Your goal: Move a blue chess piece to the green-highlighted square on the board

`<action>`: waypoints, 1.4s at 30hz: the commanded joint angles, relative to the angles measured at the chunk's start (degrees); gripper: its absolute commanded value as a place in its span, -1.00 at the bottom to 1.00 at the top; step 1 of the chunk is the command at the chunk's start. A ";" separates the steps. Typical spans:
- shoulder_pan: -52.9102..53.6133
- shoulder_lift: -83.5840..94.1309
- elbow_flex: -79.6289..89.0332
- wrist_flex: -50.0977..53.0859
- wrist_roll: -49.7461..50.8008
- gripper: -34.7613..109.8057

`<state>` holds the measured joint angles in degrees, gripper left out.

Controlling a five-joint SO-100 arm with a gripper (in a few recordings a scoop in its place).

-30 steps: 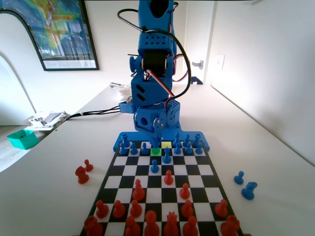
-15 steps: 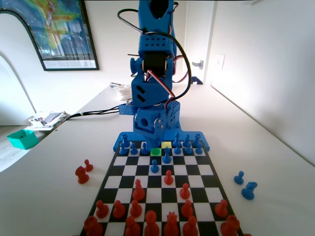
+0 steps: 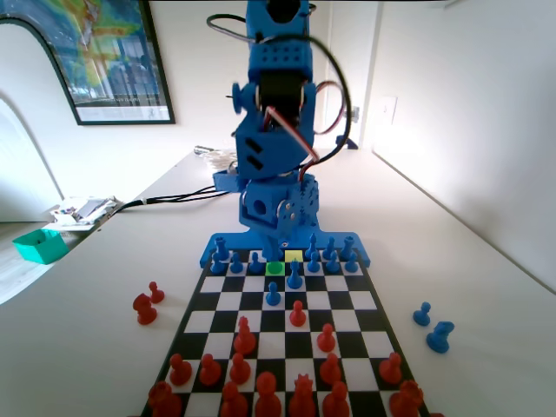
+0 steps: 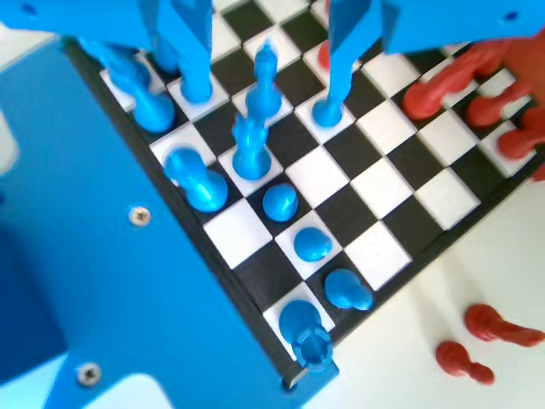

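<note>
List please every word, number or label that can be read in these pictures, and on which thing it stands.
None can be read.
The framed poster on the wall has a pale strip at its foot; any text there is too small and blurred.
The board carries no letters or numbers.

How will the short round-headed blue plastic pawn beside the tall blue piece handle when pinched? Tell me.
The short round-headed blue plastic pawn looks moulded: probably stiff and light. Its glossy round head may slip in a pinch. The tall blue piece and another pawn stand close, so a nudge could tip it into them.
</note>
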<state>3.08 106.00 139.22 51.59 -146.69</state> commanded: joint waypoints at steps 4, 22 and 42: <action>-1.49 8.53 -11.34 17.58 6.06 -0.45; -7.56 35.42 -27.69 49.04 40.52 -0.51; -4.22 64.78 -15.82 41.66 47.37 -0.51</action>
<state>-1.49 168.22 123.22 95.98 -99.32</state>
